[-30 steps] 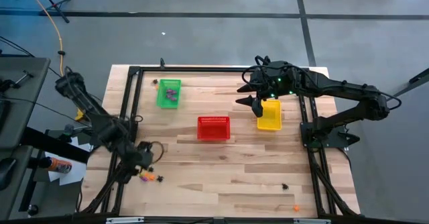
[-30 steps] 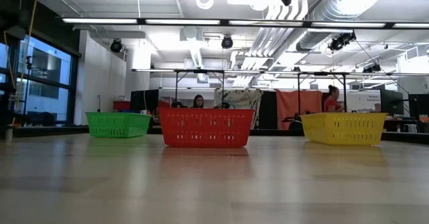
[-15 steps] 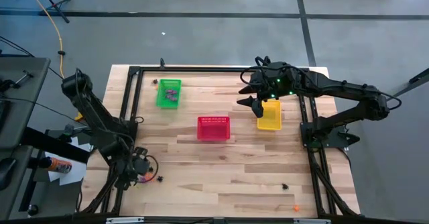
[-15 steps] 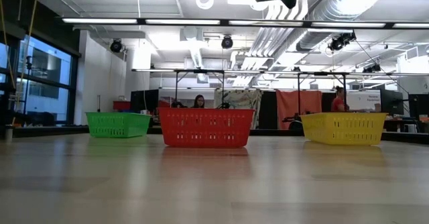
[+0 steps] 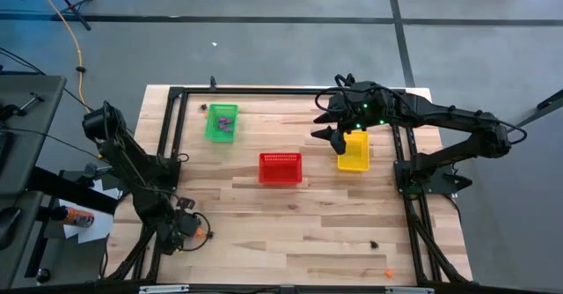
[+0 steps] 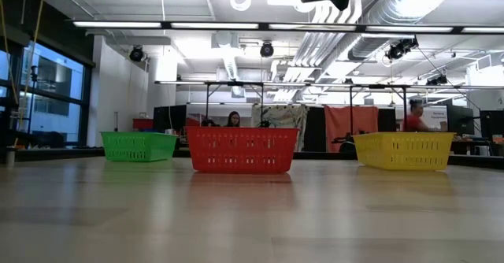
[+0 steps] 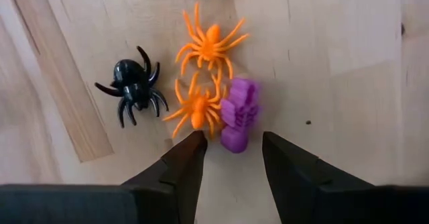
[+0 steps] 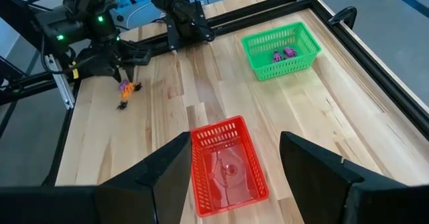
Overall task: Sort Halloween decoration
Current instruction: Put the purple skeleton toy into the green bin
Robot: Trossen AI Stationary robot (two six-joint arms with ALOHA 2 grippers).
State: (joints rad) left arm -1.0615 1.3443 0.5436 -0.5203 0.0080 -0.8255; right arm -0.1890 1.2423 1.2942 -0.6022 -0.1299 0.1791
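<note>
Near the table's left front corner lies a small cluster of Halloween decoration trinkets: two orange spiders (image 7: pixel 209 43) (image 7: pixel 194 108), a black spider (image 7: pixel 133 83) and a purple trinket (image 7: pixel 239 111). My left gripper (image 7: pixel 234 143) (image 5: pixel 186 230) points down just over them. It is open, with its fingertips on either side of the purple trinket's near end. My right gripper (image 5: pixel 324 122) (image 8: pixel 234 158) hangs open high over the far right, beside the yellow basket (image 5: pixel 354 165). Purple trinkets (image 8: pixel 281 53) lie in the green basket (image 5: pixel 209 123).
The red basket (image 5: pixel 281 157) stands mid-table between the green and yellow ones. Loose trinkets lie apart: a black one (image 5: pixel 374 244) and an orange one (image 5: pixel 388 274) near the front right, and a dark one (image 5: pixel 203 108) beside the green basket. A black frame (image 5: pixel 264 91) borders the table.
My left gripper has moved toward the table's near edge and sunk down over the cluster of trinkets, tipping more steeply downward. The trinkets have stayed where they were. People in the room behind have walked about.
</note>
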